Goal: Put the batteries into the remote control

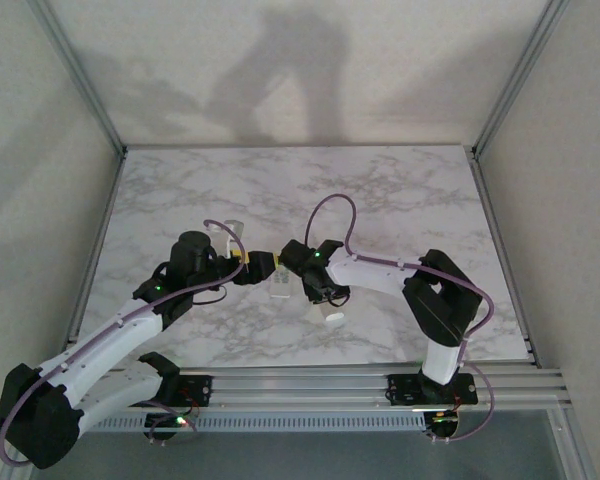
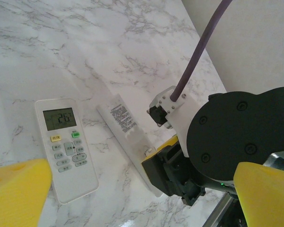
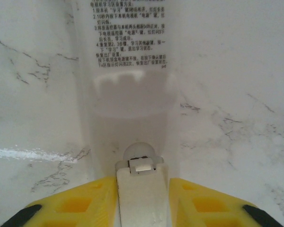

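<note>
Left wrist view: spreading the left fingers [image 2: 19, 187] wide, one yellow pad at each lower corner, gripping nothing and touching nothing. Finding the remote control [image 2: 123, 127] lying on the marble tabletop [image 2: 61, 42] beyond them, slim and white, face down with a printed label upward, slanting from the middle toward the lower right. Finding a shorter, wider remote [image 2: 66, 146] just beside it on the left, apart from it, face up and showing digits in its display window. Seeing the right fingers [image 2: 163, 144] hanging over the lower end of the slim remote, with a purple cable [image 2: 199, 52] rising from that wrist.

Right wrist view: looking along the back of the remote control as it stretches away up the middle, printed lines at the top. Flanking a narrow white piece [image 3: 142, 194] closely with the two yellow fingers, only a small gap between them and that gap taken up by the piece. Not managing to tell whether clamping it or merely lying against its sides. Noticing a small grey catch at the far tip of that piece, sitting right at a rounded notch in the back of the remote.

Top view: reaching in with both arms toward the middle of the tabletop, the left from the lower left, the right from the lower right, bringing the two sets of fingers near each other. Making out small white shapes under them, too small to tell apart.
</note>
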You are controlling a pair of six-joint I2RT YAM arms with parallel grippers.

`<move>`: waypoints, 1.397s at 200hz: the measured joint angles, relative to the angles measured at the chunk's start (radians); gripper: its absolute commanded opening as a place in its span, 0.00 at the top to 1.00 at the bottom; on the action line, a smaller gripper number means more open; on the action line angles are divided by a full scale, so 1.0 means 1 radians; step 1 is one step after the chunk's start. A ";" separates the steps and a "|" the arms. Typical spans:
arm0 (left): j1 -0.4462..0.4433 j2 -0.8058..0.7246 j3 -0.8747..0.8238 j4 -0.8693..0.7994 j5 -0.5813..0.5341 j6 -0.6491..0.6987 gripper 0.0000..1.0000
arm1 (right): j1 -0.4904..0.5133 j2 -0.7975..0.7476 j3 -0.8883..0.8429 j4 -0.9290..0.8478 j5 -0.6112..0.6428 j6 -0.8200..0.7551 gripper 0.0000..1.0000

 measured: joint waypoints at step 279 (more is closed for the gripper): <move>0.000 0.016 -0.002 0.011 0.000 -0.017 0.02 | -0.074 -0.148 -0.106 0.136 -0.088 0.037 0.09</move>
